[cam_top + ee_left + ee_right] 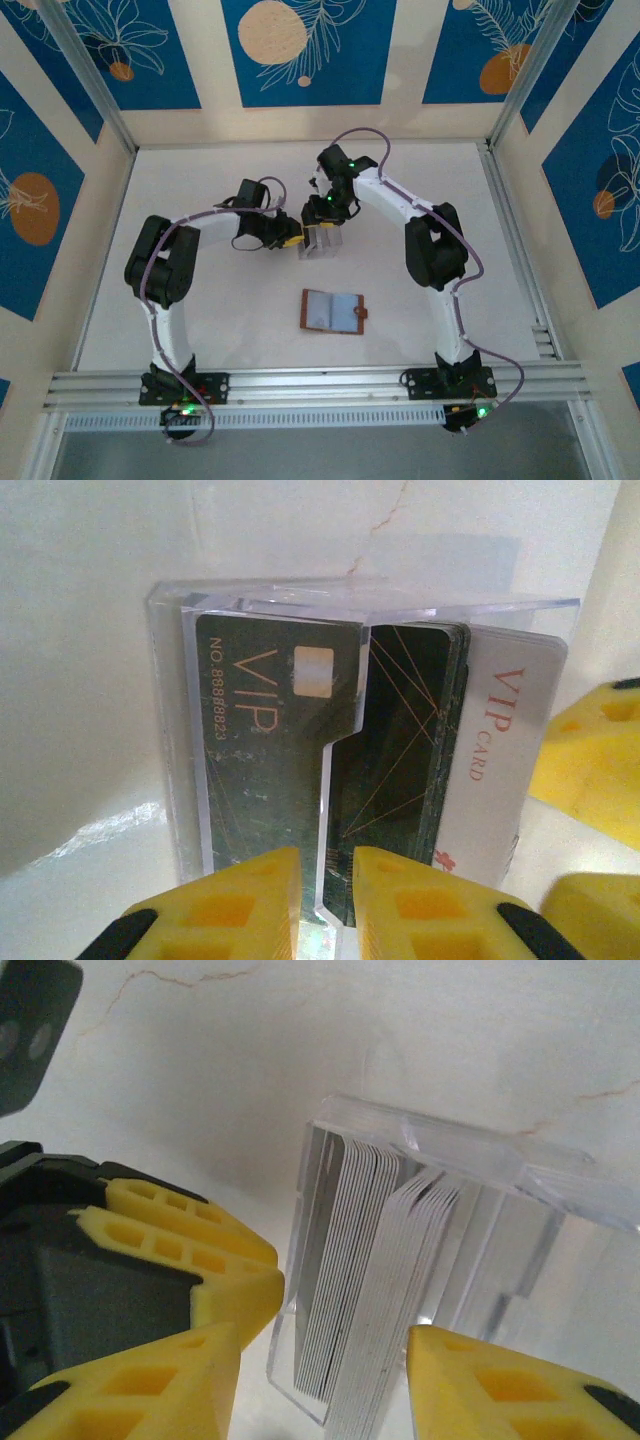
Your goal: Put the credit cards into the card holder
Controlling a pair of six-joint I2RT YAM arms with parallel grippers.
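A clear plastic stand [324,245] sits upright at the centre of the white table [220,180]. Blue wall panels [300,80] with orange circles line the top; a metal rail [320,383] crosses the bottom.

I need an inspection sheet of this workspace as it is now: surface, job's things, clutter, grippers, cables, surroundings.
Surface: white table, flat, with faint veins.
Job's things: thin rectangular cards, dark green and white, stand packed in a clear plastic slotted stand at mid-table. The brown leather folding wallet lies open nearer the arm bases, apart from the stand.
Clutter: nothing seen.
Grippers: the left gripper is part shut and empty beside the stand. The right gripper is open, with its fingers on either side of the card stack.
Cables: purplish cables run along both arms, above the table.
Surroundings: blue flower-print panels; aluminium rail at the near edge.
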